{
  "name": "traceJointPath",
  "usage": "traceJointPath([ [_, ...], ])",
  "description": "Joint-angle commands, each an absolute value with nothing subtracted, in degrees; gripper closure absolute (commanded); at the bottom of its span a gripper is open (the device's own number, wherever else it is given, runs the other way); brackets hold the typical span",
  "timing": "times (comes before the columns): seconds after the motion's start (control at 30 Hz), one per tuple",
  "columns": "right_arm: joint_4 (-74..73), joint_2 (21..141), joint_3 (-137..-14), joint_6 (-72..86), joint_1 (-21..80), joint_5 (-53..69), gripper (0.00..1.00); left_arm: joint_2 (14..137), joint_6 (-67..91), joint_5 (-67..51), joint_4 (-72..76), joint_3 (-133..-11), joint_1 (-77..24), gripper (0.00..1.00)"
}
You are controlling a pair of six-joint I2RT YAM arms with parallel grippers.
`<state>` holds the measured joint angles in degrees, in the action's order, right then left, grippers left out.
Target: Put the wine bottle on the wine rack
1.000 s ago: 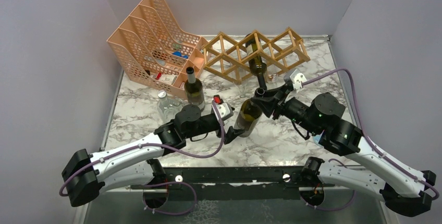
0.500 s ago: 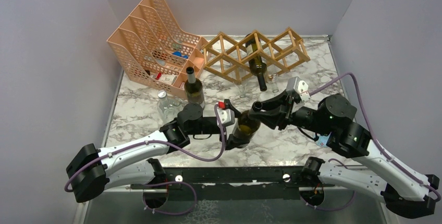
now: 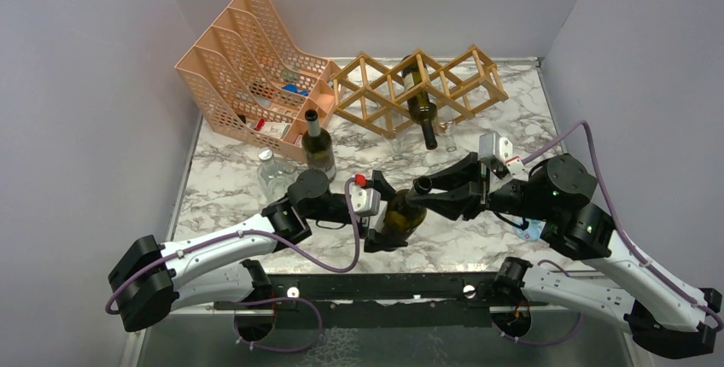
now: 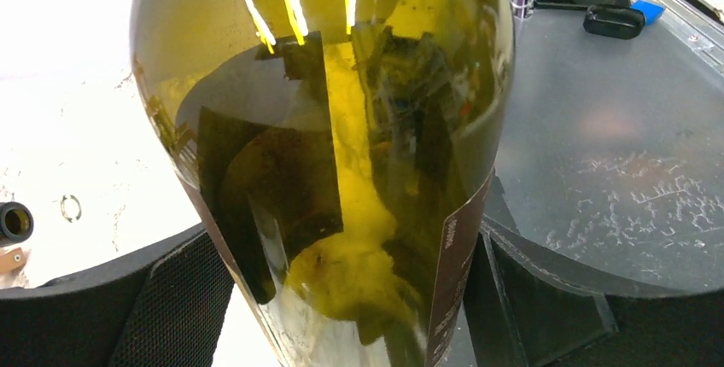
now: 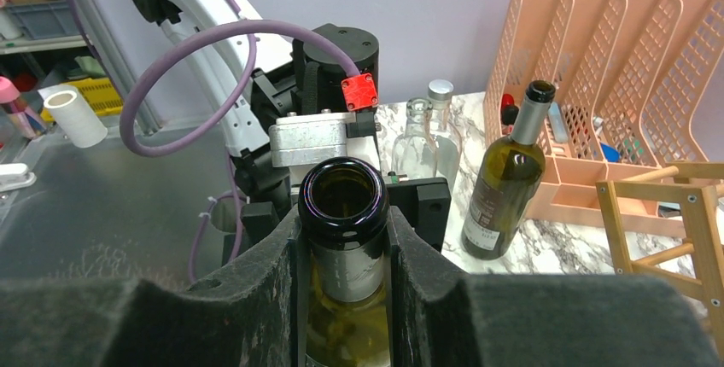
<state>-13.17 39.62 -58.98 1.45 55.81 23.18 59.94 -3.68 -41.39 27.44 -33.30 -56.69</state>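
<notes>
An olive-green wine bottle (image 3: 401,213) is held off the table between my two arms, tilted, with its open mouth toward the right. My left gripper (image 3: 381,213) is shut on its body, which fills the left wrist view (image 4: 333,128) between both black pads (image 4: 175,307). My right gripper (image 3: 433,195) is shut on its neck, just below the open mouth (image 5: 343,198), with the fingers (image 5: 256,290) pressed on both sides. The wooden lattice wine rack (image 3: 376,94) stands at the back centre with another dark bottle (image 3: 420,104) lying in a cell.
A peach perforated file organizer (image 3: 248,68) stands at the back left. A green bottle (image 3: 318,147) stands upright in front of it, beside a clear glass bottle (image 3: 271,175). Both show in the right wrist view (image 5: 504,188). Grey walls close in the left, back and right sides.
The held bottle has come nearer the front edge and risen a little. Both arms moved with it; the right wrist swung toward the front edge.
</notes>
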Motion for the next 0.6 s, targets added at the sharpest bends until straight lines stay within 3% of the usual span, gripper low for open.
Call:
traceJointPath([
  [0.0,-4.18,38.07,-61.04,2.42,55.97,25.47,0.99,60.36,-3.87,-42.80,31.42,-33.97,-56.53,0.08],
  [0.2,-3.28,37.63,-60.21,2.83,55.97,26.16,0.99,60.62,-3.87,-42.37,32.65,-34.06,-56.59,0.04],
  [0.3,-3.42,37.34,-60.20,2.99,55.90,26.27,0.99,60.73,-4.36,-41.61,32.93,-34.23,-56.56,0.11],
  [0.37,-3.91,37.28,-60.35,3.26,55.97,26.05,0.98,60.98,-4.51,-40.71,33.19,-34.56,-56.51,0.29],
  [0.47,-5.24,37.35,-60.83,3.83,55.98,25.52,0.91,61.54,-5.50,-39.74,33.24,-35.59,-56.51,0.67],
  [0.5,-5.84,37.31,-60.96,4.17,55.99,24.90,0.85,61.60,-6.26,-39.57,33.25,-35.83,-56.51,0.91],
  [0.53,-6.31,37.33,-61.14,4.52,55.94,24.11,0.80,61.63,-6.77,-38.30,33.29,-36.05,-56.51,1.00],
  [0.57,-6.86,37.28,-61.31,4.83,55.95,23.34,0.74,61.61,-7.00,-37.01,33.41,-36.26,-56.51,1.00],
])
